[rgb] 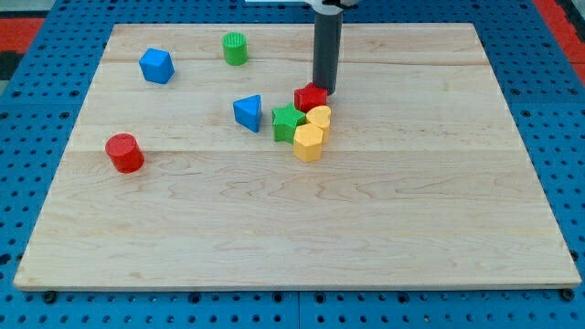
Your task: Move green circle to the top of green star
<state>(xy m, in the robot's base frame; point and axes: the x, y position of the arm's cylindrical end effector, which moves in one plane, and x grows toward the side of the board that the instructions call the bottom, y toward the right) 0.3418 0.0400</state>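
The green circle [235, 47] stands near the view's top, left of centre. The green star [287, 122] lies mid-board, touching a red block [311, 97] at its upper right and two yellow blocks [319, 117] [308, 143] at its right. My tip [324, 91] is at the upper right edge of the red block, right of and above the green star. It is far to the right of and below the green circle.
A blue triangle-like block [248, 112] sits just left of the green star. A blue block [156, 66] lies at upper left. A red cylinder [123, 153] stands at the left. The wooden board [366, 228] is ringed by blue pegboard.
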